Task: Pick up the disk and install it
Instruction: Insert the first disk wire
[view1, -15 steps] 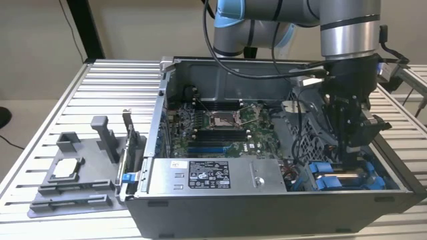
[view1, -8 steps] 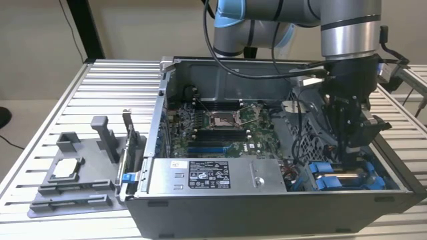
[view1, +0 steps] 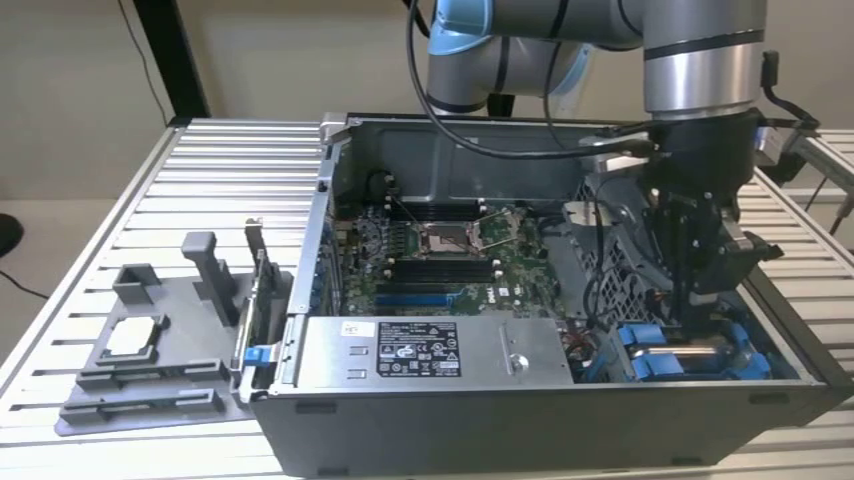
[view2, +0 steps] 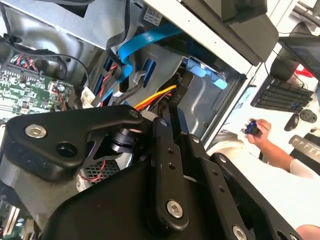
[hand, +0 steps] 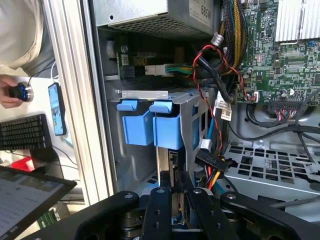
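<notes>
1. Claw (hand: 173, 176) is down inside the open computer box (view1: 534, 420), clenched on the disk (hand: 166, 159).
2. Disk stands on its edge between the claw's tips.
3. Blue holders (hand: 150, 127) sit just past the tips.
4. Wires (hand: 216, 172) hang just beside the claw.

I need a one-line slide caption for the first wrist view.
End effector grips the disk edge-on near two blue carriers in the drive cage.

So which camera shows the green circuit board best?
The exterior view: most of the green circuit board is laid out in plain sight there. The first wrist view catches one corner of it, the second wrist view a small patch.
</notes>
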